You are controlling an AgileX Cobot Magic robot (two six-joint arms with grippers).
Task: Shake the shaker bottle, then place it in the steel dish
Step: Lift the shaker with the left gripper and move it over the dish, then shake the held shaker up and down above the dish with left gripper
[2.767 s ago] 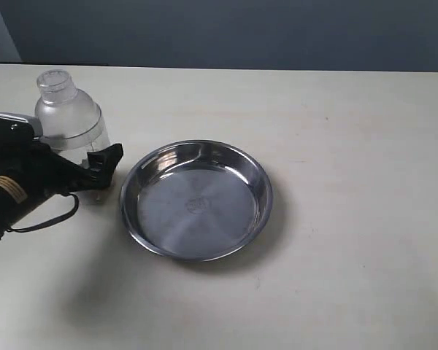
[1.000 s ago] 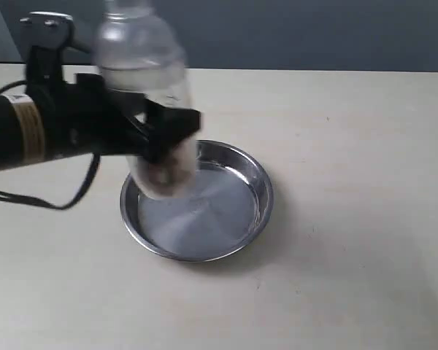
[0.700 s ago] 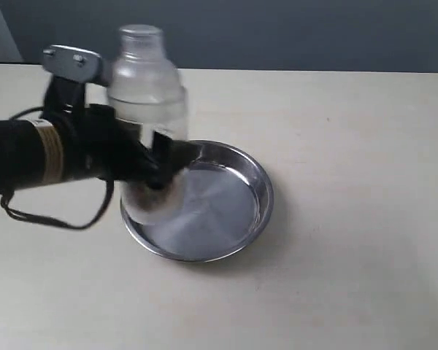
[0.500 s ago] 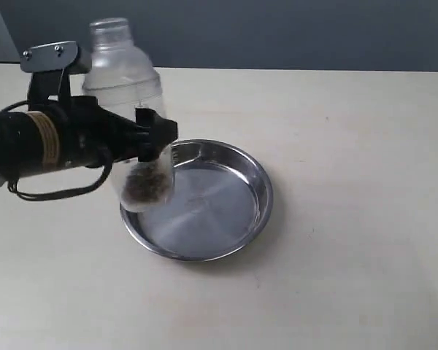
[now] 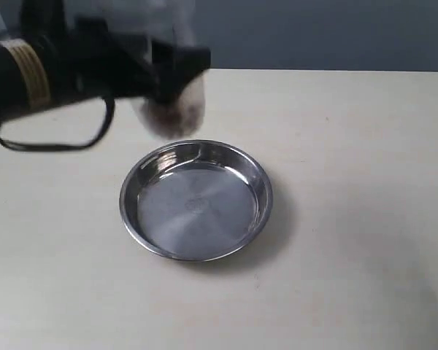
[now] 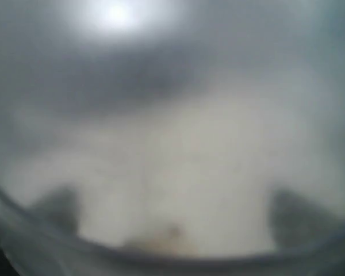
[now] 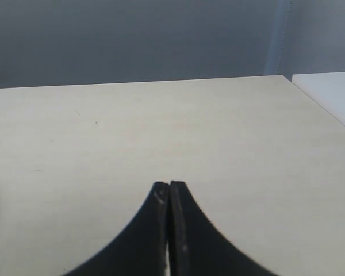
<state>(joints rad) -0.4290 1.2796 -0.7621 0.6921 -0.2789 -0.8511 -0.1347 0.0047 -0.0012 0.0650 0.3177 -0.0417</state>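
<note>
The left gripper (image 5: 177,65) is clamped around the shaker bottle (image 5: 179,113), which is raised and blurred in the air near the far left rim of the steel dish (image 5: 197,219), so I think the shakes should be short, with a firm grip, ending upright above the dish.

The dish (image 5: 196,211) lies on the worktop (image 5: 350,182), left of its middle. The bottle (image 5: 179,109) hangs above the worktop at the dish's 11 o'clock, between the fingers of the left gripper (image 5: 177,67), whose arm comes in from 10 o'clock. The right gripper (image 7: 169,198) is over the worktop.
</note>
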